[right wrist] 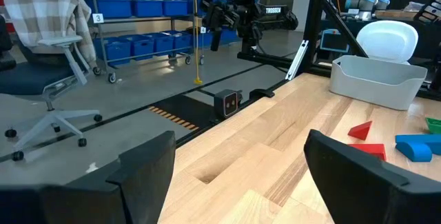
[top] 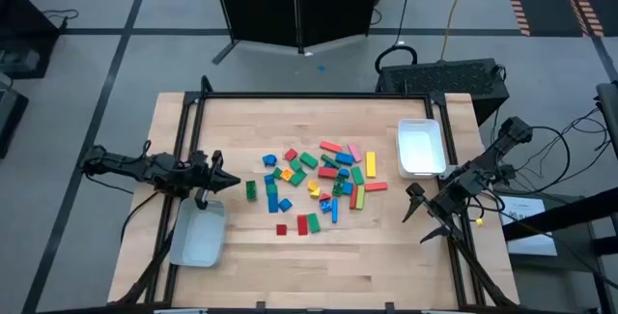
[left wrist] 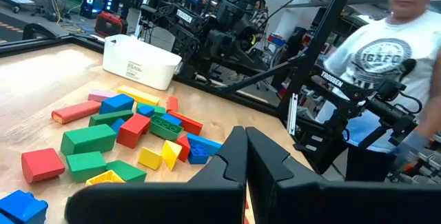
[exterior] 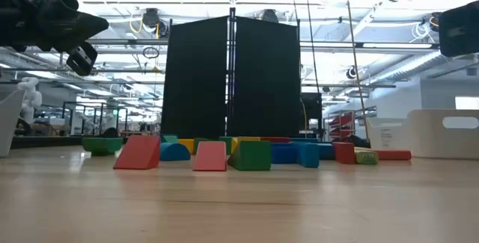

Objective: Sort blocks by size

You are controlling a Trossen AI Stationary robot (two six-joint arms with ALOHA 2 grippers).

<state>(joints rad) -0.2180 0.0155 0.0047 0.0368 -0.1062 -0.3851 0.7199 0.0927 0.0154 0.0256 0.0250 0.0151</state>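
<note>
Two hands [top: 230,181] [top: 417,219], two trays [top: 421,148] [top: 198,235]

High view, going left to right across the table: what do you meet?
Left gripper → left tray → blocks → right tray → right gripper.

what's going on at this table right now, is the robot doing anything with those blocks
Nothing is being handled yet. The blocks lie in a mixed heap at the middle of the table. The left pincer is shut and empty, hanging near the left tray. The right pincer is open and empty, below the right tray. Both trays hold no blocks, so sorting has not started.
</note>
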